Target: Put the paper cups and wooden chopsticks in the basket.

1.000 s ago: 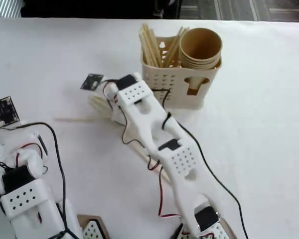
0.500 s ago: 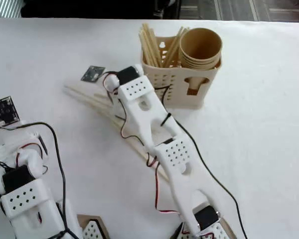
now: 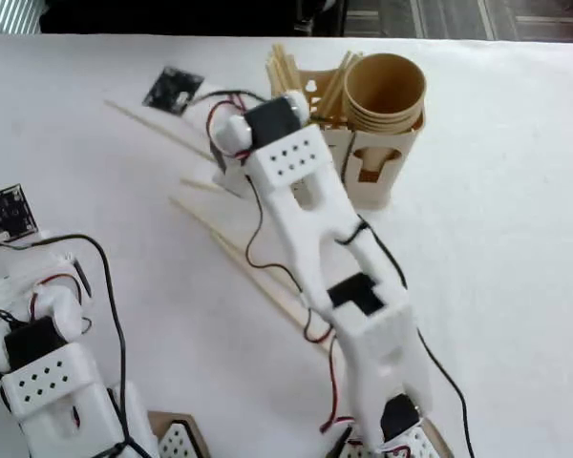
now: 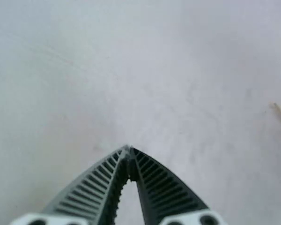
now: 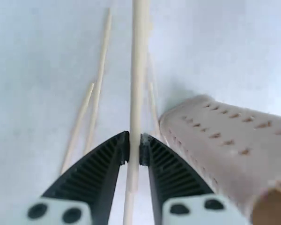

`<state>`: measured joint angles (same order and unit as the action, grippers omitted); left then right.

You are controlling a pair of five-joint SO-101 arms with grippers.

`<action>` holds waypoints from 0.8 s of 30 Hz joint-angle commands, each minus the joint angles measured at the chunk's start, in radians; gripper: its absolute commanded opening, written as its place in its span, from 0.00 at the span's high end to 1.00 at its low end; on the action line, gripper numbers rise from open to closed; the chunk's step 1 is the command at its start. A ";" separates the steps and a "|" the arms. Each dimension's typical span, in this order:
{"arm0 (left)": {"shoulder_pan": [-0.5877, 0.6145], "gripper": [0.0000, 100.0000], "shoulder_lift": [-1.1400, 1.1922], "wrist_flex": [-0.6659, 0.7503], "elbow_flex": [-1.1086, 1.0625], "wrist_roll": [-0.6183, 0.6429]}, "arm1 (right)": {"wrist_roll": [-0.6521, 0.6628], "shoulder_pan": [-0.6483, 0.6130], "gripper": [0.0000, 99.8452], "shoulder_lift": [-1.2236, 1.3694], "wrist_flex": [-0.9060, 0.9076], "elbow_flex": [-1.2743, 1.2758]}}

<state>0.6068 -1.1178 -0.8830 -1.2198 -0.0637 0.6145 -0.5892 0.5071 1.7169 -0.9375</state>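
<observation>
Right gripper: jaws pinched tight on one wooden chopstick. In the high view its tips are hidden under its own wrist, and the arm covers part of the basket. Left gripper: closed, tips meeting, empty. Paper cups: stacked in the basket, beside upright chopsticks. Loose chopsticks: flat on the white table. A dark strip of room lies beyond the far edge.

Lab: white table, bare PCBs
</observation>
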 commanded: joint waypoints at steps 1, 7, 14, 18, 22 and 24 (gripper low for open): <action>0.005 0.98 -0.018 0.021 0.008 0.006 | -0.037 -0.016 0.98 -0.216 0.002 -0.003; 0.005 0.98 -0.018 0.021 0.008 0.006 | -0.107 0.024 0.98 -0.395 -0.085 -0.006; 0.005 0.98 -0.018 0.021 0.008 0.006 | -0.244 0.148 0.98 -0.489 -0.305 0.002; 0.005 0.98 -0.018 0.021 0.008 0.006 | -0.327 0.213 0.98 -0.489 -0.401 0.003; 0.005 0.98 -0.018 0.021 0.008 0.008 | -0.400 0.248 0.98 -0.486 -0.455 0.006; 0.005 0.98 -0.018 0.021 0.008 0.008 | -0.428 0.257 0.98 -0.493 -0.456 0.029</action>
<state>0.6068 -1.1178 -0.8830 -1.2198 -0.0637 0.2263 -0.3544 0.0575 1.2904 -0.9206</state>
